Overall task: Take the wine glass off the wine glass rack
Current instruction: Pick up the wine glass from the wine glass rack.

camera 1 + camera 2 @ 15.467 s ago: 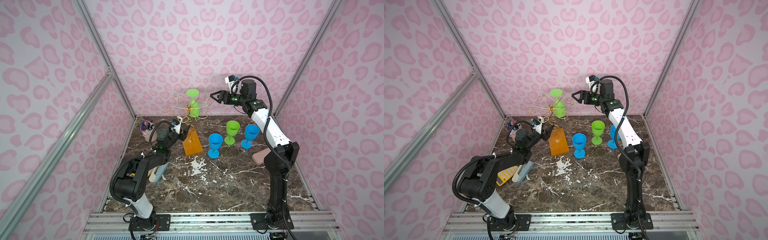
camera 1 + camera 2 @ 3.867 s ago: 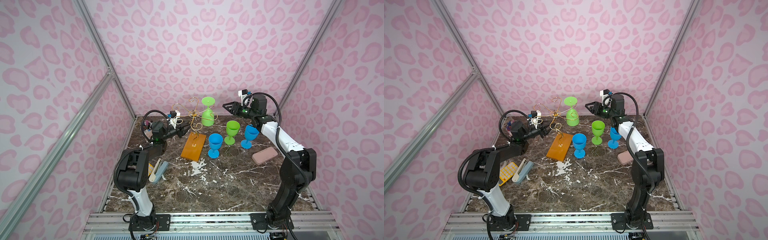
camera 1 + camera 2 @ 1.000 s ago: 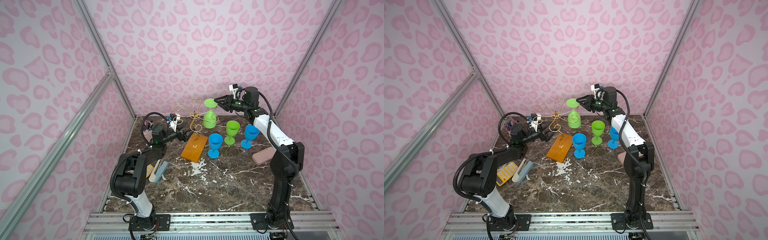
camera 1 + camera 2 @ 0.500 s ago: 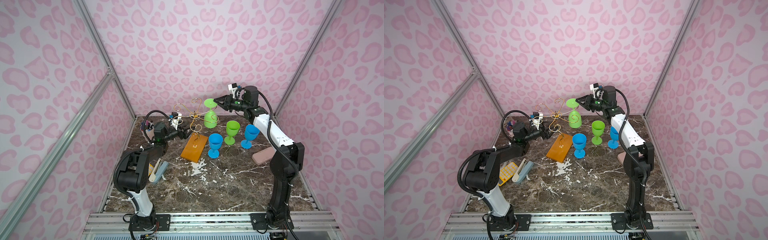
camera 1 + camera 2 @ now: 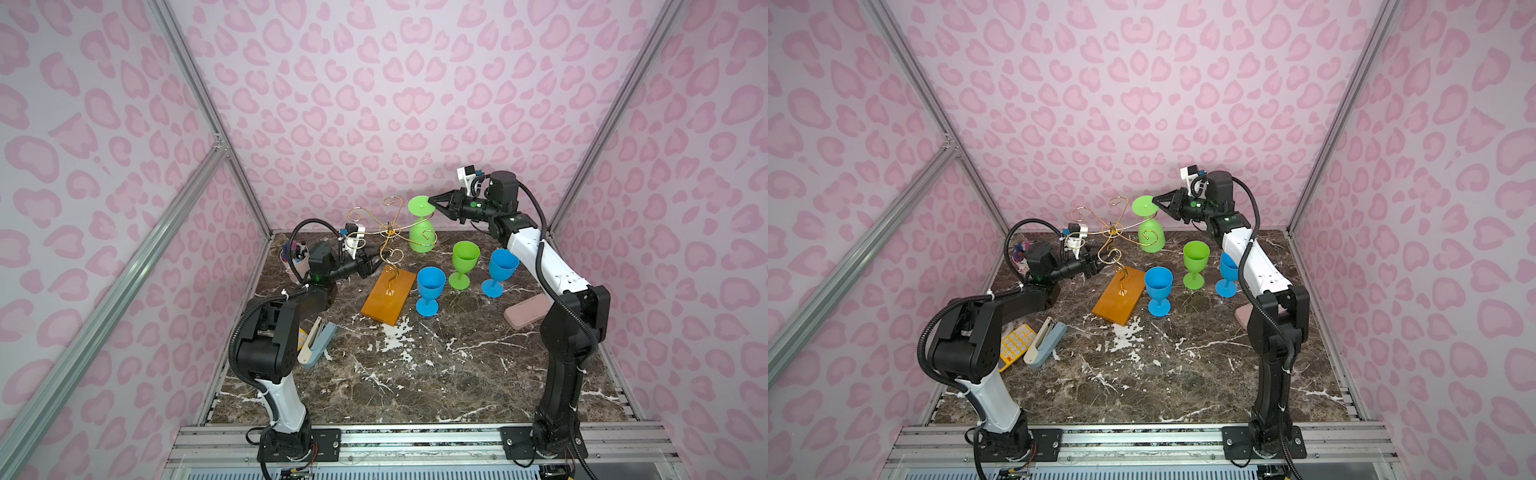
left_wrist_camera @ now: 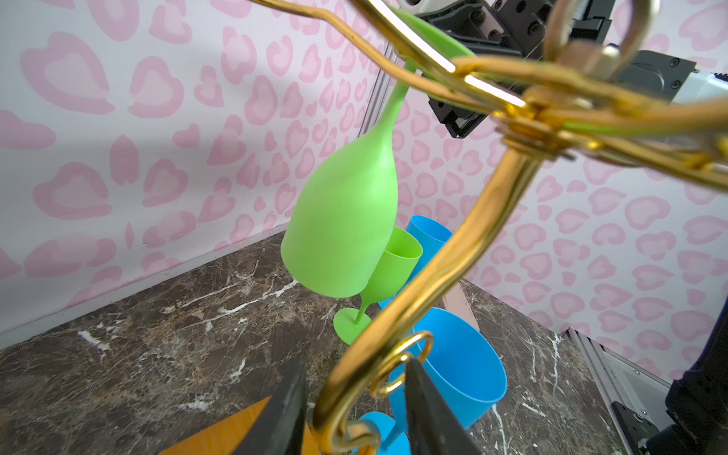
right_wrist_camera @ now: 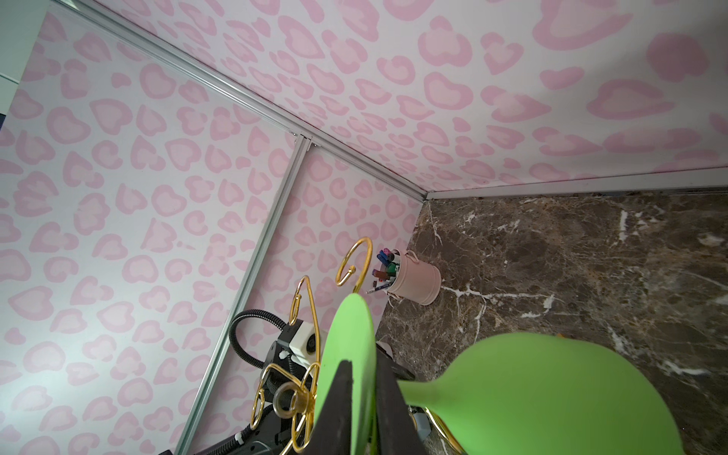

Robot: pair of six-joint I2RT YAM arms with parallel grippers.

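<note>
A green wine glass point(image 5: 422, 239) point(image 5: 1151, 239) hangs upside down from a curled arm of the gold wire wine glass rack point(image 5: 388, 232), which stands on an orange-brown wooden base point(image 5: 388, 297). My right gripper point(image 5: 432, 202) point(image 7: 364, 360) is shut on the edge of the glass's flat foot; the bowl point(image 7: 551, 390) hangs beside it. My left gripper point(image 5: 376, 266) point(image 6: 354, 368) reaches low across the rack. The wavy stem point(image 6: 465, 252) runs between its two dark fingers. One finger touches a small curl and a gap shows at the other finger.
Two blue goblets point(image 5: 428, 282) point(image 5: 503, 266) and a green goblet point(image 5: 465, 257) stand upright right of the rack. A pink case point(image 5: 525, 311) lies by the right arm. A pen cup point(image 5: 297, 266), a stapler point(image 5: 318, 345) and a yellow calculator point(image 5: 1017, 343) sit at the left.
My left gripper's jaws have narrowed around the rack's stem. The right gripper, which came to the glass's foot a few seconds ago, has tightened on it. Neither arm has shifted much.
</note>
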